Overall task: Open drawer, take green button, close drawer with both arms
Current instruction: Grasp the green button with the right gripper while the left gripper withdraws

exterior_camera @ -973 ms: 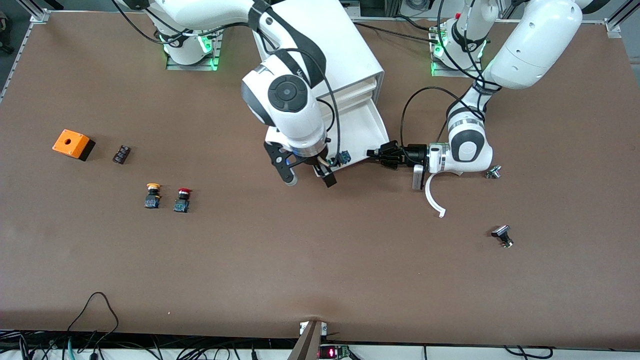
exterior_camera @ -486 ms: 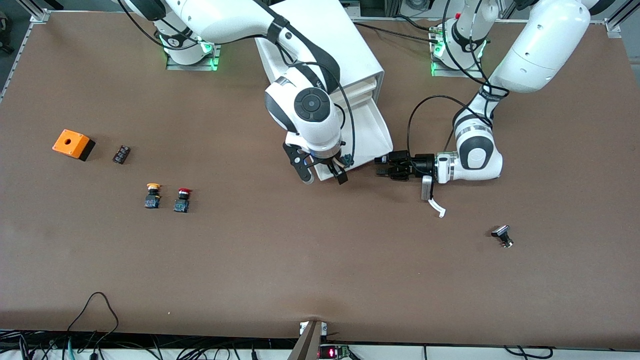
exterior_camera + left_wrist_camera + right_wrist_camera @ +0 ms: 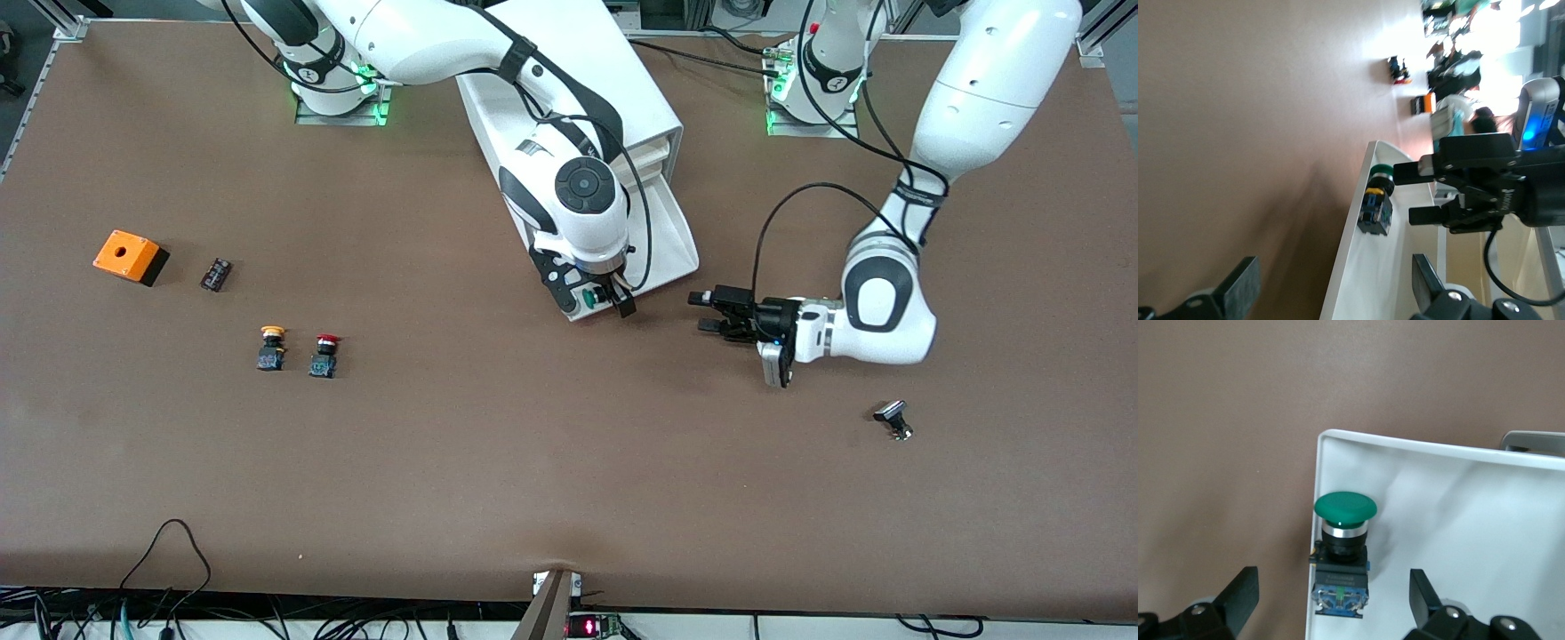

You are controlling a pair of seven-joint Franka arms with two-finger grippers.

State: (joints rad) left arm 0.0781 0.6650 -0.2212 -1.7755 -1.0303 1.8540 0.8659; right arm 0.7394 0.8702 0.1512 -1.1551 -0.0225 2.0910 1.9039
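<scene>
Drawer (image 3: 671, 240) stands pulled out at the cabinet (image 3: 569, 80) bottom, so we can reach the button (image 3: 588, 299), which lies on its side in the front corner against the low wall. Our right gripper (image 3: 594, 300) hovers over it, jaws wide and empty. At its three o'clock, our left gripper (image 3: 711, 313) moves well above the desk (image 3: 533, 462), jaws apart, holding nothing.

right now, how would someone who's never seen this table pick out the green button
Find the white cabinet at the middle of the table between the arm bases; its drawer is pulled out. The green button lies inside against the drawer's front wall, under the right gripper and its spread fingers. The red and yellow-orange ones stand on the bare table.
</scene>
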